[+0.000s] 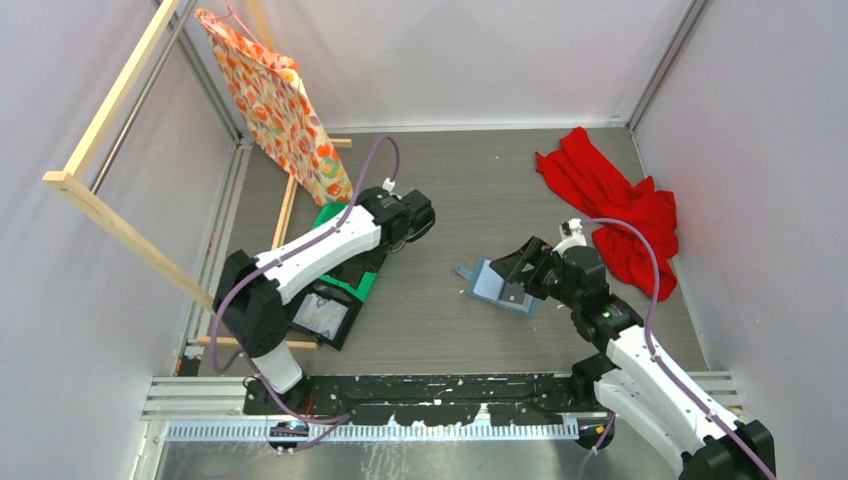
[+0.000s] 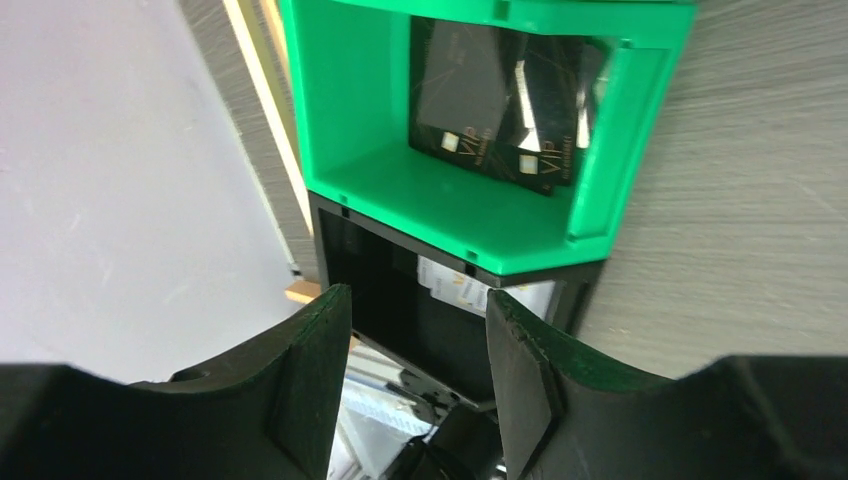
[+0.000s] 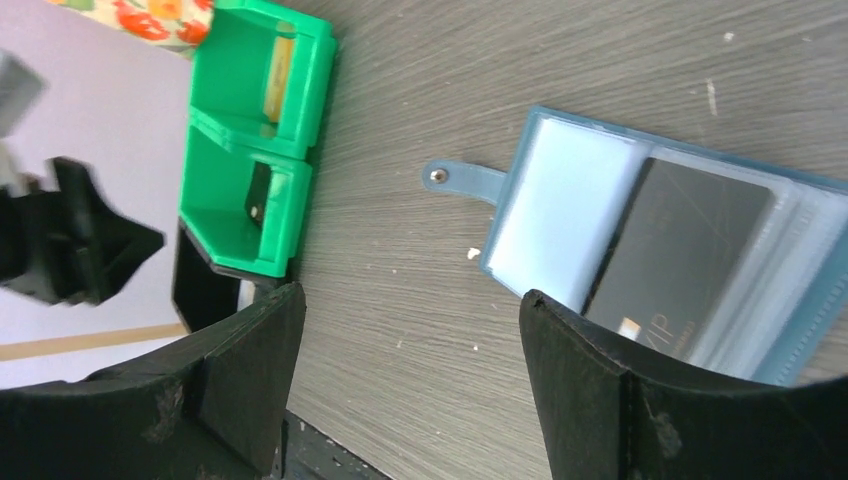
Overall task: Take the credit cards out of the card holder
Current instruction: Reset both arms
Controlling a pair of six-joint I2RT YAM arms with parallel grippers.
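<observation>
Two dark credit cards (image 2: 500,120) lie inside the green bin (image 2: 360,120). The left gripper (image 2: 415,330) hovers over that bin, fingers spread and empty. Well right of the bin, the blue card holder (image 3: 555,195) lies open with a dark card (image 3: 685,240) in its sleeve. The right gripper (image 3: 410,320) hangs over it, spread wide and empty.

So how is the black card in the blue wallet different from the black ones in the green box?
The wallet card is single and lies in the open card holder; the boxed cards are two, overlapping, inside the green bin. All are dark with VIP print.
</observation>
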